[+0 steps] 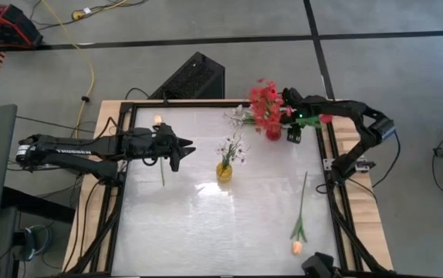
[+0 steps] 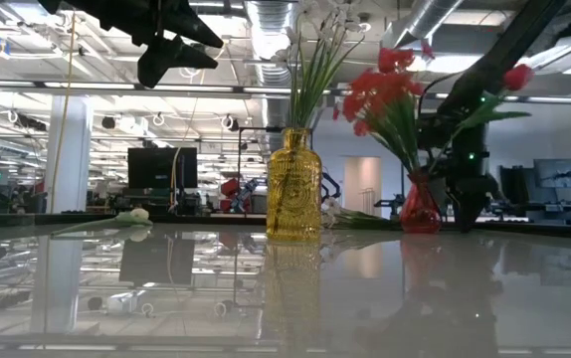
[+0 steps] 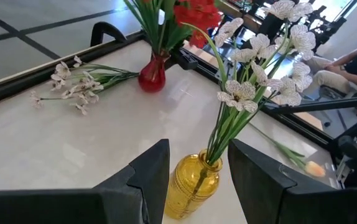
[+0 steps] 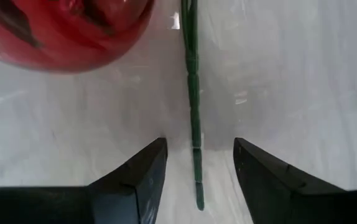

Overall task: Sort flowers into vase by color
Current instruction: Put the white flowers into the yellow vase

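A yellow glass vase (image 1: 224,171) (image 2: 293,184) holds white sprays (image 3: 272,50). A small red vase (image 1: 273,133) (image 2: 420,209) near the far right corner holds red clustered blooms (image 1: 264,100). My left gripper (image 1: 187,148) (image 3: 197,149) hovers open, high above the table and left of the yellow vase. My right gripper (image 1: 293,137) (image 4: 197,146) is open, low beside the red vase. A thin green stem (image 4: 193,93) runs between its fingers without touching them. A red tulip bud (image 2: 517,76) (image 1: 326,119) shows up by the right arm.
A white spray (image 1: 241,116) (image 3: 73,84) lies flat near the far edge beside the red vase. One peach tulip (image 1: 297,247) lies near the right near corner, another (image 1: 158,118) under the left arm. A black frame (image 1: 336,208) rims the table.
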Controlling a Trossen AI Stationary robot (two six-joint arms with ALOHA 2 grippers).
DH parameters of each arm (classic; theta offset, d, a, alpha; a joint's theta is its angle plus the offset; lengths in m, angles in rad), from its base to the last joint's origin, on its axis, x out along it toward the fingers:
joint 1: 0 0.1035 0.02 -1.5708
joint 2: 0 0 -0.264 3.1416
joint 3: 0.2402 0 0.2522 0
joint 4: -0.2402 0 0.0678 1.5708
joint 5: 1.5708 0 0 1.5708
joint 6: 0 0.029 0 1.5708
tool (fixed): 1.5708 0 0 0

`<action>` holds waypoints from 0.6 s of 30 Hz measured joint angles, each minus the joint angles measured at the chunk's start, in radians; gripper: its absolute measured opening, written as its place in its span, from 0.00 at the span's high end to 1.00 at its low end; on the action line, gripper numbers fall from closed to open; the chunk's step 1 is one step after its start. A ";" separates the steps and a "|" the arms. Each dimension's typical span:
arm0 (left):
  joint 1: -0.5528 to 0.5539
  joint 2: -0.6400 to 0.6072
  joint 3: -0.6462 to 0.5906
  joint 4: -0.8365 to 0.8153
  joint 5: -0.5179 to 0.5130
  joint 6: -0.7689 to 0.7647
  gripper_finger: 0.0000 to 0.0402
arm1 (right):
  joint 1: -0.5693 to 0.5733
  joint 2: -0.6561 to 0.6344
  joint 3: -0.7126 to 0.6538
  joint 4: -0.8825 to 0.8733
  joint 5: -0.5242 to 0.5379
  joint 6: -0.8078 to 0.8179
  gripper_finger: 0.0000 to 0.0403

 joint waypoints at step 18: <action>0.000 0.000 0.000 -0.002 -0.009 0.006 0.62 | -0.015 -0.019 -0.005 0.060 0.054 -0.036 0.91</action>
